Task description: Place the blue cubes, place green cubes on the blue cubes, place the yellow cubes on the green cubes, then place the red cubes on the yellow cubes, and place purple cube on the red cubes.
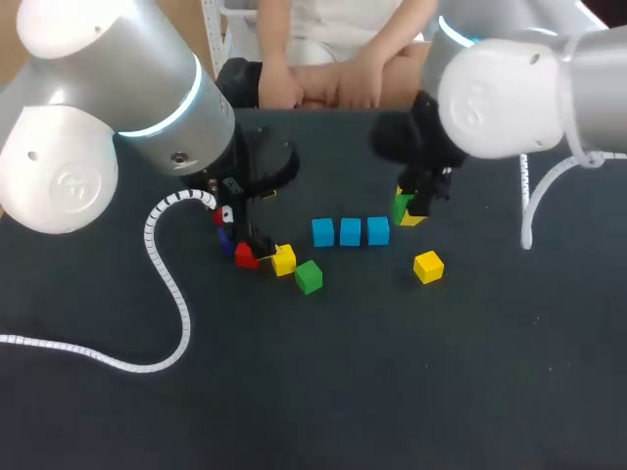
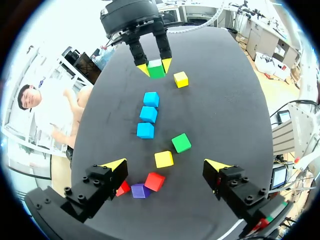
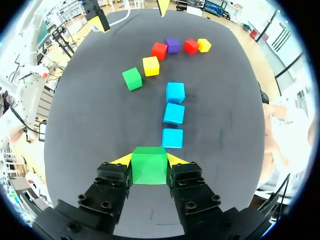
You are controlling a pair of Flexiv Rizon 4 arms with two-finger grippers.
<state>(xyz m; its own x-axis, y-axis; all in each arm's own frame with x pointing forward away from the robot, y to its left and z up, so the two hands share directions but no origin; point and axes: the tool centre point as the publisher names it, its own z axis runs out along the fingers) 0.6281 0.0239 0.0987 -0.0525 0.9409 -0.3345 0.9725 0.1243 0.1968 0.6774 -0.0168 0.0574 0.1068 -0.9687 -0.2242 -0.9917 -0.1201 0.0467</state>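
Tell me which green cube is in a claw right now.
The green cube gripped by the right claw, just off the end of the blue row. The other green cube sits loose on the table beside a yellow cube.

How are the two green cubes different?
The held green cube is clamped in the right end effector; the loose green cube lies free. The held one is by the blue cubes, the loose one beside a yellow cube. Same colour and shape.
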